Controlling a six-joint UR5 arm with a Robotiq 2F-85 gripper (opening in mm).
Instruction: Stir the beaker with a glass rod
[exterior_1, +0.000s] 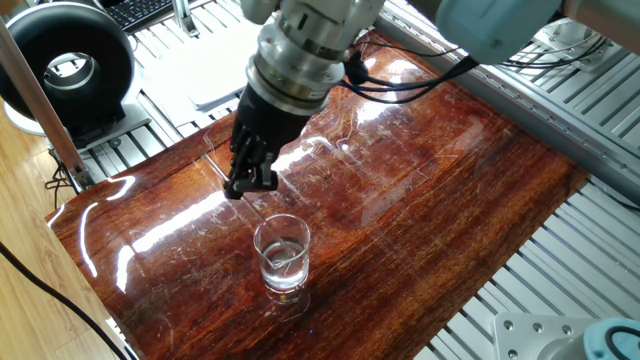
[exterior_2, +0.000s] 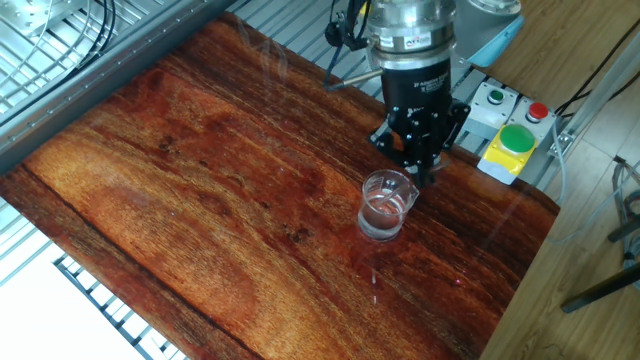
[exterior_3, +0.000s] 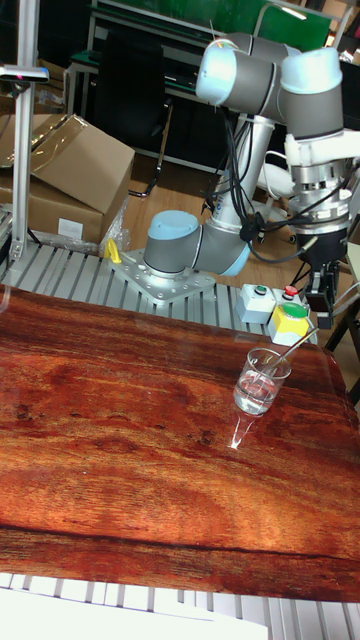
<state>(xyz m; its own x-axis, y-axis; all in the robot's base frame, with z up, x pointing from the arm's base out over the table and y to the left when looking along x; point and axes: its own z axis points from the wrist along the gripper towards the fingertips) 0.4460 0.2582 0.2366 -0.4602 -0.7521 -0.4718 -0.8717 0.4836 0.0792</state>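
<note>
Rod tilted in the beaker, near the desk's edge.

One fixed view: my gripper (exterior_1: 250, 183) pinches the glass rod (exterior_1: 262, 213). Other fixed view: the beaker (exterior_2: 385, 204) stands near the desk's (exterior_2: 200, 200) edge by the button box (exterior_2: 505, 143). Tall view: a hard sideways sweep could tip it.

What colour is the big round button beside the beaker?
Green button on a yellow base, clearest in the other fixed view.

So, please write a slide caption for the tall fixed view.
UR5 gripper holds a tilted glass rod dipping into a beaker of clear liquid.
</note>
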